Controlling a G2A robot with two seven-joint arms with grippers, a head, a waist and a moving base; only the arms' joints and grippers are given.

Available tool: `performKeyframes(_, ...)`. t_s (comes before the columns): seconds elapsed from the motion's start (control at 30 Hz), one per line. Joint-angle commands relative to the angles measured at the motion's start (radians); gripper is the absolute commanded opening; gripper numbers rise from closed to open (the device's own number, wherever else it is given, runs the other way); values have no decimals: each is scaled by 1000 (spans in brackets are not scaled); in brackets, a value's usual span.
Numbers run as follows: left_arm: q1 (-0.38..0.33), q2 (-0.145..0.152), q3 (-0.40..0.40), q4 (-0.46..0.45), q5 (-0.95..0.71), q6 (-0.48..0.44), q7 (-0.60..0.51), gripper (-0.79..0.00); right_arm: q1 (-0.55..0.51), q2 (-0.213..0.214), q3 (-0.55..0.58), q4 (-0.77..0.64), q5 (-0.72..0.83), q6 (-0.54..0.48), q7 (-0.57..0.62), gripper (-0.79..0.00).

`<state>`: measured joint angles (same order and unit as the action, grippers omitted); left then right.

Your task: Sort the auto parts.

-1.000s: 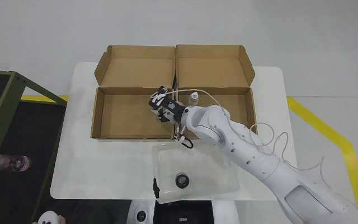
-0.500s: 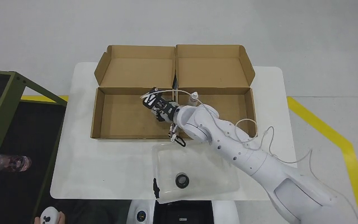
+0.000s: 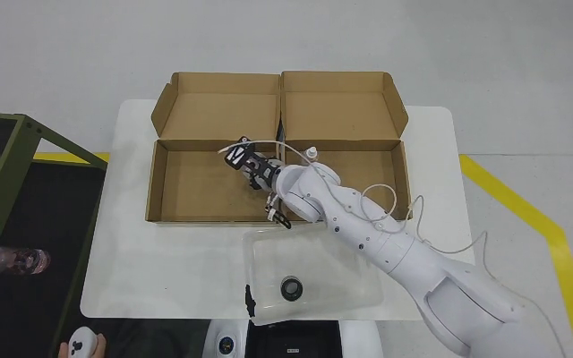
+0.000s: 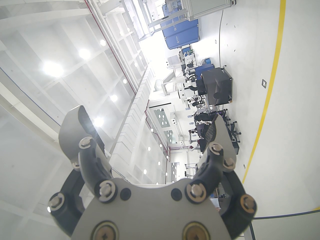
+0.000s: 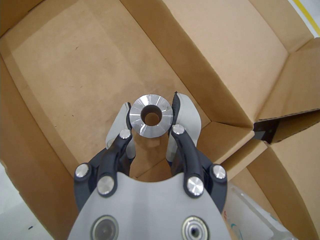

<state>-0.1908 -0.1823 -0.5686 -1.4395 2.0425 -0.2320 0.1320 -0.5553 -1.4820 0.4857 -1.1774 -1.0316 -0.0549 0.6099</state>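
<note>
Nearest the robot, a clear plastic bin [image 3: 358, 268] is seen at the front edge of the white table [image 3: 134, 259], and a dark ring-shaped part [image 3: 292, 287] lies on its floor. Behind the bin, two open cardboard boxes are set side by side with their walls touching: one on the left of the top view [image 3: 192, 188] and one on the right [image 3: 387, 183], both with lids folded back. The right gripper [image 5: 151, 113] is held over the left box, close to its back wall and not far from the shared wall. A metal bushing [image 5: 162, 119], silver with a round bore, is clamped between the fingers [image 5: 183, 108], its flat faceted face turned toward the wrist camera. The bushing is held well clear of the box floor. In the top view the same gripper [image 3: 240, 154] is seen at the end of the white arm. The left gripper [image 4: 146, 123] is pointed up toward the hall ceiling, its fingers spread wide with nothing between them.
</note>
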Motion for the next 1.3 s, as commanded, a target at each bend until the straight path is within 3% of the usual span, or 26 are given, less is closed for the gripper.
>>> performKeyframes(0.0, 0, 0, 0, 0, 0, 0, 0, 0, 0, -6, -1, 8, -7, -1, 1, -483)
performKeyframes(0.2, 0, 0, 0, 0, 0, 0, 0, 0, -5, -19, 11, 5, -25, -15, 12, -406)
performKeyframes(0.57, 0, 0, 0, 0, 0, 0, 0, 0, -50, -3, 73, -176, -107, -70, 52, -416)
performKeyframes(0.97, 0, 0, 0, 0, 0, 0, 0, 0, -166, 44, 150, -405, -90, -325, 156, -413)
performKeyframes(1.27, 0, 0, 0, 0, 0, 0, 0, 0, -337, 100, 228, -602, -110, -478, 189, -422)
